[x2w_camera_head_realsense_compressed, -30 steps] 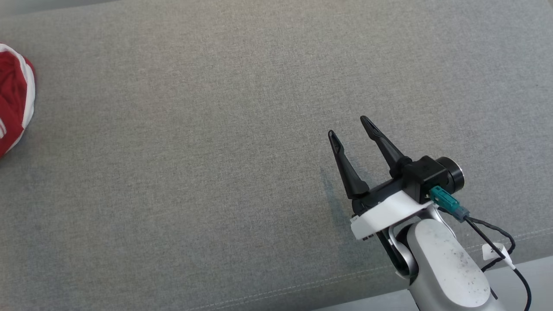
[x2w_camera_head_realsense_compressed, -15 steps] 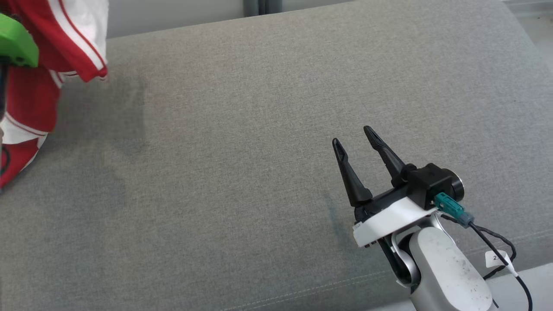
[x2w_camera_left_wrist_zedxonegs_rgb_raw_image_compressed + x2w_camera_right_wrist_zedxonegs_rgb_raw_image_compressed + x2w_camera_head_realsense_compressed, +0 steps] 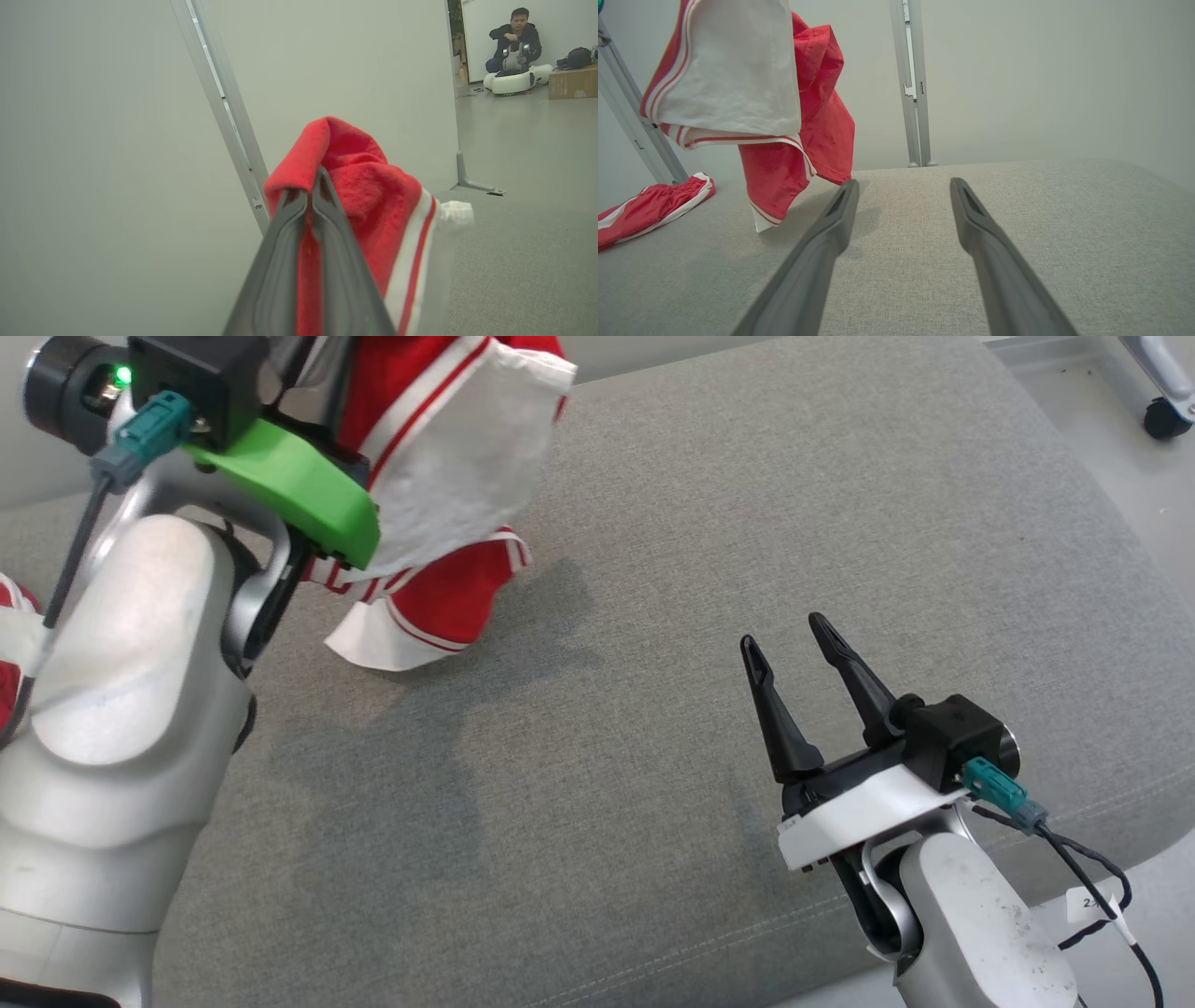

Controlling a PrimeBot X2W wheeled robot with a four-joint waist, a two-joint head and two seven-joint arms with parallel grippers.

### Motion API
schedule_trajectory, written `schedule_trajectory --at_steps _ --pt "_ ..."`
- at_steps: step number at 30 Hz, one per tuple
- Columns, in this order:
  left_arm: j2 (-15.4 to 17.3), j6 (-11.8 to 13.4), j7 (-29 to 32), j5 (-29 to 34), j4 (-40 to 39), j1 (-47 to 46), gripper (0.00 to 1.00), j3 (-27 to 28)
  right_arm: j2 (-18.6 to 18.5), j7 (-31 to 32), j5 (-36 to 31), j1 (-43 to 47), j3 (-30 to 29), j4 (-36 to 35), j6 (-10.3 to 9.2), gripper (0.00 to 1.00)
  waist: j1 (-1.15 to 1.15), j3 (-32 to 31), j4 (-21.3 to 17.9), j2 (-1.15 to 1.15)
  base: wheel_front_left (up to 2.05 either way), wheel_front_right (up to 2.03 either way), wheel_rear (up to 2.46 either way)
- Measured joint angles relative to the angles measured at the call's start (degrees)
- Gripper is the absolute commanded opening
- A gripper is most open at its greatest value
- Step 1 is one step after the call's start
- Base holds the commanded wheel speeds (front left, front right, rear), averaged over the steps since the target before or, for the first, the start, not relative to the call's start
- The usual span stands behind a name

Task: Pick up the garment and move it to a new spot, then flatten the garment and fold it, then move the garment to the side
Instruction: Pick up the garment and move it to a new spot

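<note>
Pinching one garment point(image 3: 448, 476), two left fingers point(image 3: 275, 261), two right fingers point(image 3: 773, 709) apart

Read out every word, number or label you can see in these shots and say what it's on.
"2": first mark on the small white tag at the head view's lower right; the rest is blurred.
Cardboard box, left wrist view: printing too small to read.
Garment: stripes, no lettering visible.

I see the garment point(image 3: 448, 476) hanging over the cushion's point(image 3: 700, 523) far left part, pinched in my left hand point(image 3: 310, 184) above it. My right hand point(image 3: 782, 630) hovers over the cushion's near right part, well apart from the garment. A wall panel point(image 3: 1017, 70) stands behind the cushion.
</note>
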Motion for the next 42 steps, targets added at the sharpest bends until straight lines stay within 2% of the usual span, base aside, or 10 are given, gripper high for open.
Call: schedule_trajectory --at_steps 9,14,20,28,35,36,37,38,39,42 --pt "-3.8 1.3 3.6 -1.6 -10.8 2.0 0.00 -2.6 0.0 0.0 0.6 0.3 -0.7 -0.6 0.00 1.00 0.00 0.5 -2.4 0.00 0.00 0.00 0.00" --pt "-4.2 3.5 2.8 -4.0 -11.3 6.5 0.00 -1.0 0.0 0.0 0.8 0.6 -1.5 -0.9 0.00 1.00 0.00 1.2 -2.2 0.00 0.00 0.00 0.00" --pt "-3.2 5.4 -0.6 -6.4 -6.7 14.0 0.00 1.1 0.0 0.0 0.8 1.0 -2.0 -0.9 0.00 1.00 0.00 1.7 -0.3 0.00 0.00 0.00 0.00" --pt "-1.3 7.8 -7.7 -5.5 4.1 20.1 0.00 2.8 0.0 0.0 0.6 0.8 -1.6 -0.4 0.01 1.00 0.00 1.7 2.7 0.00 0.00 0.00 0.00" --pt "-1.1 7.6 -9.8 -5.5 13.2 21.2 0.00 5.1 0.0 0.0 0.5 0.7 -1.3 0.3 0.01 1.00 0.00 1.8 4.2 0.00 0.00 0.00 0.00" --pt "-1.3 7.3 -9.9 -5.5 14.4 21.2 0.02 5.3 0.0 0.0 0.4 0.6 -1.2 0.4 0.00 1.00 0.00 1.8 4.3 0.00 0.00 0.00 0.00" --pt "-1.6 7.1 -9.9 -5.5 15.4 21.2 0.22 5.5 0.0 0.0 0.4 0.6 -1.1 0.5 0.00 1.00 0.00 1.8 4.4 0.00 0.00 0.00 0.00" --pt "-2.0 7.1 -10.0 -5.5 16.2 21.2 0.57 6.2 0.0 0.0 0.4 0.5 -1.0 0.6 0.00 1.00 0.00 1.8 4.4 0.00 0.00 0.00 0.00" --pt "-2.4 7.1 -10.1 -5.3 16.3 21.2 1.00 7.0 0.0 0.0 0.4 0.5 -1.0 0.6 0.00 1.00 0.00 1.8 4.5 0.00 0.00 0.00 0.00" --pt "-2.7 7.4 -10.2 -3.9 16.3 21.2 1.00 8.2 0.0 0.0 0.3 0.4 -1.0 0.6 0.00 1.00 0.00 1.8 4.6 0.00 0.00 0.00 0.00"
